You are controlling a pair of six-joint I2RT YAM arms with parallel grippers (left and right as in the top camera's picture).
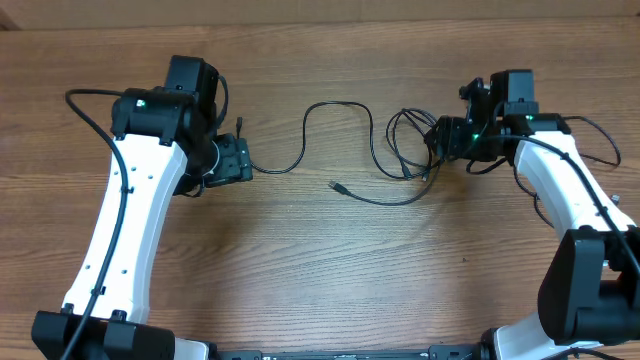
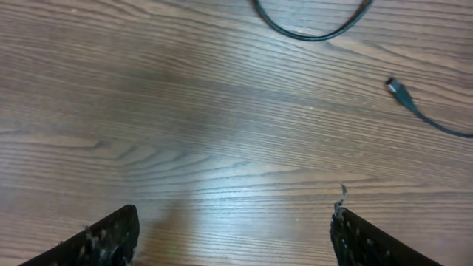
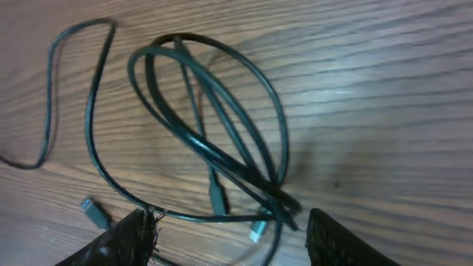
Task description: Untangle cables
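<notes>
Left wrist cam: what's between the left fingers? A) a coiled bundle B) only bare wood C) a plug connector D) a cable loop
B: the open left gripper frames only the brown wood-grain tabletop; the thin black cable's small plug lies apart, ahead of the fingers.

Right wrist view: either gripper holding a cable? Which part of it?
Nothing held. Right gripper jaws are open, the looped cables lying loose on the table just ahead of them. Left gripper jaws open too, nothing between.
</notes>
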